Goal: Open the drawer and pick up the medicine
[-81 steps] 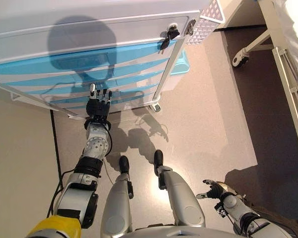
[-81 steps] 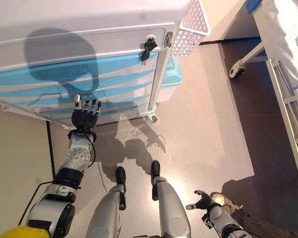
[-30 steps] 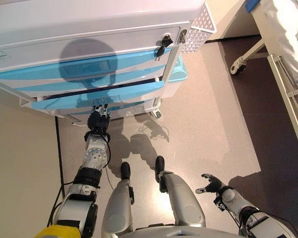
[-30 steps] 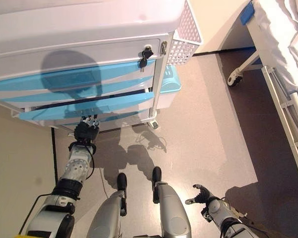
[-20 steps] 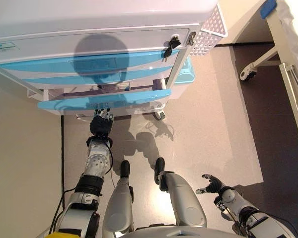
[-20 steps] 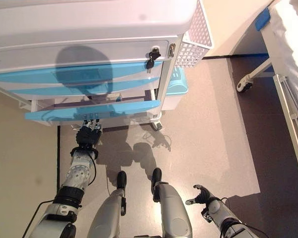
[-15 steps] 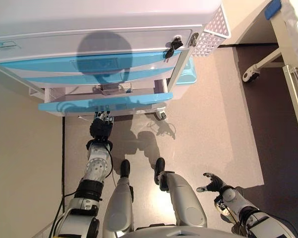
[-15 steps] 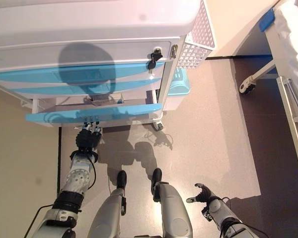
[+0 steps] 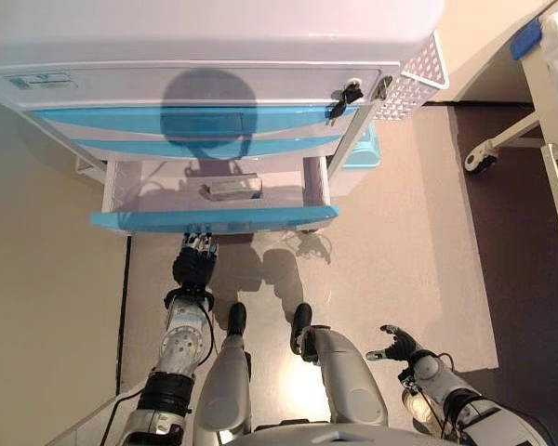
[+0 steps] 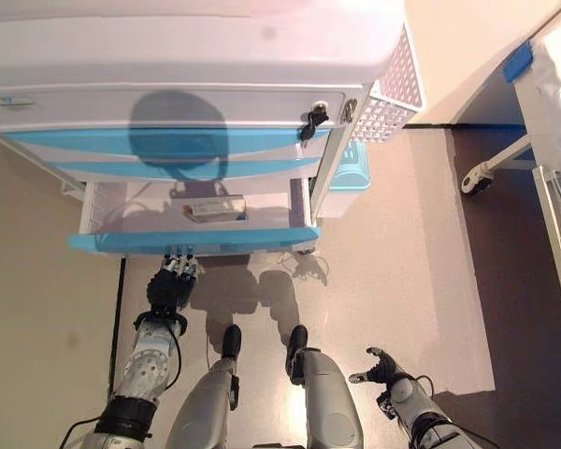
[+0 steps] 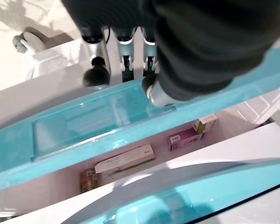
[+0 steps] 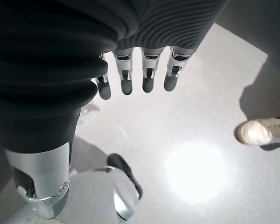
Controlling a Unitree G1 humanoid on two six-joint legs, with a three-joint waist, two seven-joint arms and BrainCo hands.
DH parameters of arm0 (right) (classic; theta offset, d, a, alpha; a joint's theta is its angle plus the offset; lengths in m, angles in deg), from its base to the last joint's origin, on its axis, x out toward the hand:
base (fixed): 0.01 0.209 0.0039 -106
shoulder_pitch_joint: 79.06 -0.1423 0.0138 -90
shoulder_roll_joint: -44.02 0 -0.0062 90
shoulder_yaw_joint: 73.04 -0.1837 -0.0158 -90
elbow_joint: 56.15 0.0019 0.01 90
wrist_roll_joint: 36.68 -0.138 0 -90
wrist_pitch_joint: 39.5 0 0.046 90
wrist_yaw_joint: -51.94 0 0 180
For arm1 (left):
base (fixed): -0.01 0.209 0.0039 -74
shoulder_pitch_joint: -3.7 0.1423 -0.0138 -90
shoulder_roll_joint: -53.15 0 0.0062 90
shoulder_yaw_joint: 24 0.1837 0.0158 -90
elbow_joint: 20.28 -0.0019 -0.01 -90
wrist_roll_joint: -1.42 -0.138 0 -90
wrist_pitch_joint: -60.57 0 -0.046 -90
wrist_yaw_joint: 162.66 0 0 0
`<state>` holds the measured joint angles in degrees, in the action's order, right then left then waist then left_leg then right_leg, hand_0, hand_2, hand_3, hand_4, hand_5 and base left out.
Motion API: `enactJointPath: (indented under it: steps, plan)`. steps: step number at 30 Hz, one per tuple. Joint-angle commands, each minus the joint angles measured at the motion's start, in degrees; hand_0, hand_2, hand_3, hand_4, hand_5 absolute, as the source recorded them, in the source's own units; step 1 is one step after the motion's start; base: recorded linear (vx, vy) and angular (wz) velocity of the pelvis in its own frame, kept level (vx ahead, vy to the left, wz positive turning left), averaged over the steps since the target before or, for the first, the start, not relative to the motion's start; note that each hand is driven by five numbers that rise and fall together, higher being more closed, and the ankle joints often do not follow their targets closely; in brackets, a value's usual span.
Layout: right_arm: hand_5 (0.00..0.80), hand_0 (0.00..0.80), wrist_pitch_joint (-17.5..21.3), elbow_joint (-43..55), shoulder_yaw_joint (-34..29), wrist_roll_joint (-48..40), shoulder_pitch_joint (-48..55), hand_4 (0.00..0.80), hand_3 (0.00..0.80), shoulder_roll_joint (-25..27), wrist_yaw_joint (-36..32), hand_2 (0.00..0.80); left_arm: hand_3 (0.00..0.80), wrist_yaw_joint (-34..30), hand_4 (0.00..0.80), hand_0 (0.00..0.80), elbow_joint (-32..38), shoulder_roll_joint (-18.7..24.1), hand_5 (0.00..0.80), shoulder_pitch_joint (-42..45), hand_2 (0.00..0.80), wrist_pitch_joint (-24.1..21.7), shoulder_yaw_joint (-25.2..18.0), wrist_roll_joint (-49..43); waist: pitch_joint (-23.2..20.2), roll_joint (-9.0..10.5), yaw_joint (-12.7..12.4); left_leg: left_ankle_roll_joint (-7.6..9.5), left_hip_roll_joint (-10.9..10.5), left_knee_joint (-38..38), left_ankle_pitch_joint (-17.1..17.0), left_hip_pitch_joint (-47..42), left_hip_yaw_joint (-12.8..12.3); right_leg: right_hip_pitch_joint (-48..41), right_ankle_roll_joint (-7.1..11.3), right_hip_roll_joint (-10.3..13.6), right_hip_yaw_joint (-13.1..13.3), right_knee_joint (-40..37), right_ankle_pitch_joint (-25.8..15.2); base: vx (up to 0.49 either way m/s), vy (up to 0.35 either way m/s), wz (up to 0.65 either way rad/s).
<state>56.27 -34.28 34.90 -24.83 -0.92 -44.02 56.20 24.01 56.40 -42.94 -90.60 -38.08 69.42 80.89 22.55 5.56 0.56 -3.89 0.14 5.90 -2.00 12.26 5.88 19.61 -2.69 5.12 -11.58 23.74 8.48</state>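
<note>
A white cart with blue drawer fronts stands ahead. Its third drawer [image 9: 214, 219] is pulled out. A long white medicine box [image 9: 231, 189] lies inside, and the left wrist view shows it [image 11: 125, 158] next to a pink box [image 11: 183, 138] and two smaller boxes. My left hand [image 9: 194, 268] is at the drawer's front edge, with fingers hooked under the blue front [image 11: 84, 126] and the thumb on it. My right hand [image 9: 397, 345] hangs low at my right side, open and empty, with fingers [image 12: 149, 79] straight over the floor.
A white mesh basket [image 9: 411, 82] hangs on the cart's right side, and keys [image 9: 344, 97] hang in the top lock. A light blue bin [image 9: 365, 149] sits at the cart's right side. A wheeled bed frame [image 9: 488, 156] stands at the right. A person's shoe [image 12: 259, 132] is on the floor by my right hand.
The drawer has slid further out toward me with my left hand at its front. The boxes inside have come into view. The camera has shifted. The right hand stays put.
</note>
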Motion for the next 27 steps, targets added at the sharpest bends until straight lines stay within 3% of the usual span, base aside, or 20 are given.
enactJointPath:
  steps: [1,13,27]
  plan:
    - [0.000,0.000,-1.80,-6.58,-0.51,1.81,5.10,0.000,0.000,2.10,0.79,0.000,0.800,-13.01,0.800,0.800,23.87,2.65,0.800,0.26,0.800,-8.15,-4.86,-6.00,-11.30,-6.76,-3.49,5.71,-6.35,1.33,0.53,2.54,-1.24,-4.02,5.56,2.54,1.28,-2.85,-4.78,0.019,0.031,0.15]
    - [0.000,0.000,-2.65,-8.19,-1.09,4.65,6.96,0.000,0.000,1.01,-0.25,0.000,0.800,-15.06,0.800,0.800,26.74,3.08,0.800,9.78,0.800,-6.34,-9.66,-8.44,-16.36,-6.58,-6.51,6.01,-7.04,-2.49,0.54,-3.58,0.40,-12.06,6.81,2.80,-2.29,-9.56,-5.04,0.036,0.008,0.10]
    - [0.000,0.000,-2.60,-9.72,-0.13,6.68,7.65,0.000,0.000,-0.61,-1.38,0.000,0.800,-15.41,0.800,0.800,32.78,2.80,0.800,12.38,0.800,-8.08,-14.39,-10.32,-21.04,-5.54,-8.35,6.38,-7.04,-5.72,1.15,-9.71,1.06,-18.90,7.31,2.36,-3.04,-13.75,-4.45,0.054,-0.018,0.03]
